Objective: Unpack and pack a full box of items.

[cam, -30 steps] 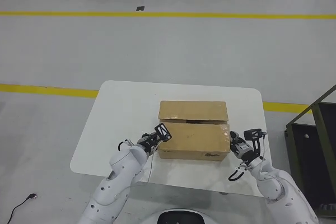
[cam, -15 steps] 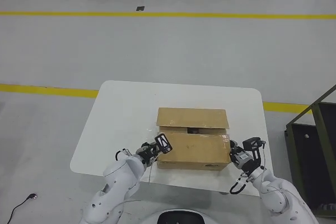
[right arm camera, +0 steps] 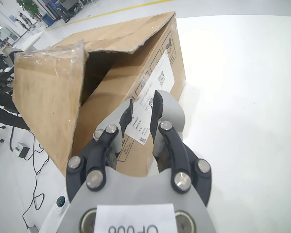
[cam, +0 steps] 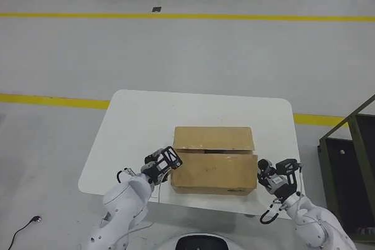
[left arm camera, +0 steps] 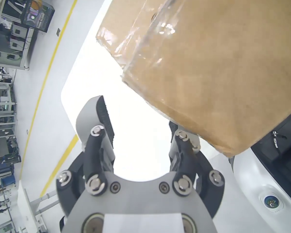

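Top view looks down on the box (cam: 212,169) from above; both wrist views face it close up from opposite ends

The box (cam: 212,172) has slid toward the robot: a second ago it sat around the middle of the table (cam: 131,125), and its near edge now lies close to the near rim. Both grippers have drawn back with it, the left gripper (cam: 165,160) from the box's near left corner to just beside its left end, and the right gripper (cam: 279,174) back along the right end. The dark gap (cam: 205,150) across the box's top, widest half a second ago, has narrowed to a slit.
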Controlling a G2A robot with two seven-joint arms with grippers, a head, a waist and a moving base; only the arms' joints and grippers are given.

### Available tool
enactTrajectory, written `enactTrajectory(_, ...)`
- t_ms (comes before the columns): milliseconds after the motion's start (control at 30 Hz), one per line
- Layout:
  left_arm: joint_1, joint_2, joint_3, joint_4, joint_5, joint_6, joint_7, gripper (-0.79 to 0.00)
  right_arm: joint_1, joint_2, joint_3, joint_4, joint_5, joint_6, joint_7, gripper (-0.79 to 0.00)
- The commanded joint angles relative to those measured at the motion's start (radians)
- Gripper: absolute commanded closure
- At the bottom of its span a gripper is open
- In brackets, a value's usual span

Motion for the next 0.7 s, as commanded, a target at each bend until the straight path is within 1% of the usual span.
enactTrajectory(0, 0.006, 0.001, -0.009, -0.019, 0.004, 0.015, -0.002, -0.785, -0.008, 0.001, 0.014, -0.006, 0.003, 0.006, -0.005, -0.348)
enactTrajectory(133, 0.0, 0.001, -0.01, -0.064, 0.006, 0.049, 0.01, -0.785, -0.021, 0.002, 0.047, -0.018, 0.011, 0.027, -0.021, -0.366)
enactTrajectory(167, -0.012, 0.0, -0.002, -0.078, 0.006, 0.051, 0.016, -0.785, -0.021, 0.003, 0.056, -0.022, 0.016, 0.032, -0.026, -0.351)
enactTrajectory(267, -0.048, -0.004, 0.023, -0.083, -0.012, 0.036, 0.023, -0.785, -0.02, 0.003, 0.074, -0.025, 0.022, 0.038, -0.031, -0.351)
enactTrajectory(367, -0.103, -0.011, 0.062, -0.064, -0.032, 0.029, 0.025, -0.785, -0.016, 0.004, 0.089, -0.03, 0.024, 0.046, -0.038, -0.351)
enactTrajectory(467, -0.148, -0.016, 0.093, -0.042, 0.009, 0.046, 0.008, -0.785, -0.011, 0.004, 0.096, -0.034, 0.036, 0.052, -0.032, -0.351)
enactTrajectory(567, -0.162, -0.018, 0.098, -0.008, 0.058, 0.08, -0.01, -0.785, -0.005, 0.004, 0.092, -0.038, 0.031, 0.05, -0.024, -0.36)
enactTrajectory(667, -0.165, -0.019, 0.092, -0.002, 0.053, 0.097, -0.002, -0.785, -0.001, 0.003, 0.088, -0.039, 0.028, 0.047, -0.019, -0.36)
